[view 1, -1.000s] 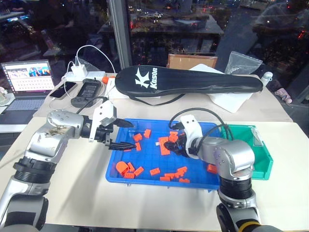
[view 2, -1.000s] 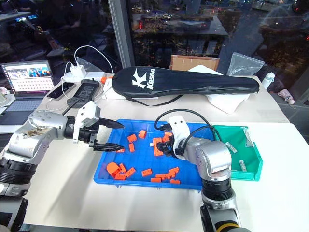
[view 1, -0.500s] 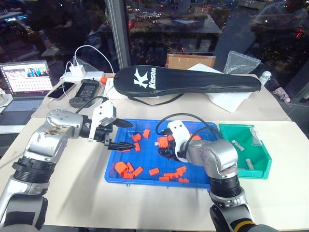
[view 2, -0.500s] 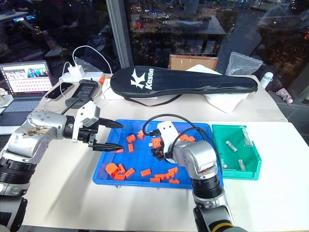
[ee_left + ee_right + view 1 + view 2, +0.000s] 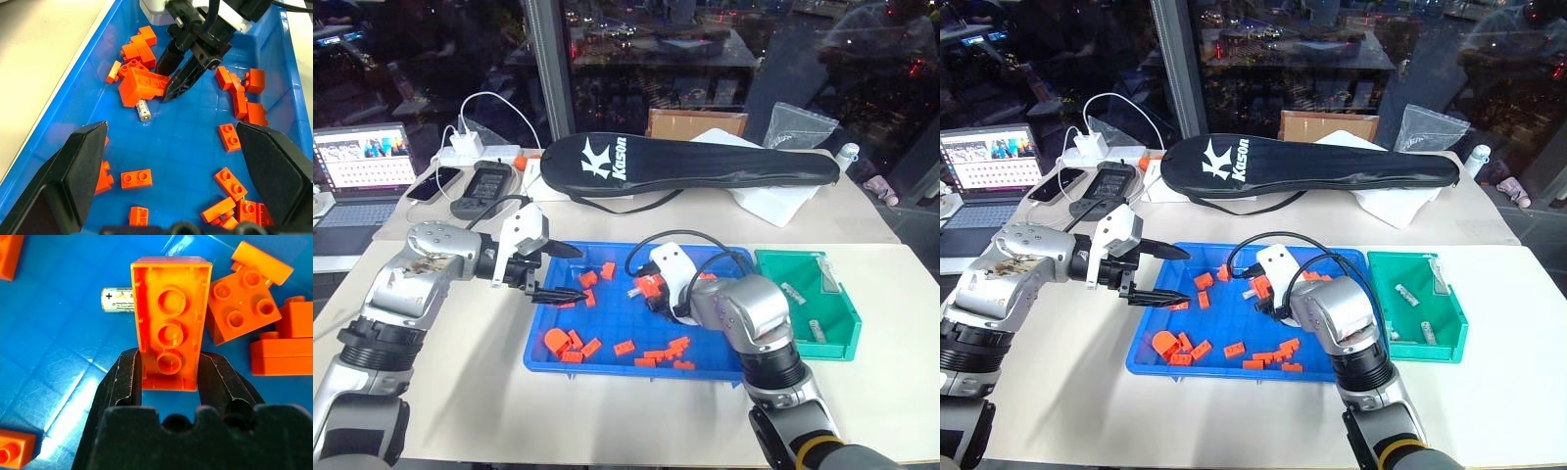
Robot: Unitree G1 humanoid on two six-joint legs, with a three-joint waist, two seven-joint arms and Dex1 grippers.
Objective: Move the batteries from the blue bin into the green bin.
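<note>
The blue bin (image 5: 536, 338) lies mid-table, strewn with orange bricks. One battery (image 5: 143, 110) lies on its floor, right behind a large orange brick (image 5: 171, 318). My right gripper (image 5: 168, 357) is shut on that brick, one finger against each side, and the battery (image 5: 117, 300) pokes out beyond the brick. From the head views, the right gripper (image 5: 651, 292) is low over the bin's middle. My left gripper (image 5: 583, 272) hovers wide open over the bin's left end, holding nothing. The green bin (image 5: 834, 348) stands to the right with batteries (image 5: 793, 291) inside.
More orange bricks (image 5: 576, 343) lie along the blue bin's near side. A black racket bag (image 5: 695, 162) lies behind the bins. At the back left are a laptop (image 5: 362, 162), phones (image 5: 484, 186) and a charger with cables (image 5: 470, 147).
The head view has shifted slightly. My right wrist has rolled a little over the bricks, with its fingers now against the large brick. The left arm has not moved.
</note>
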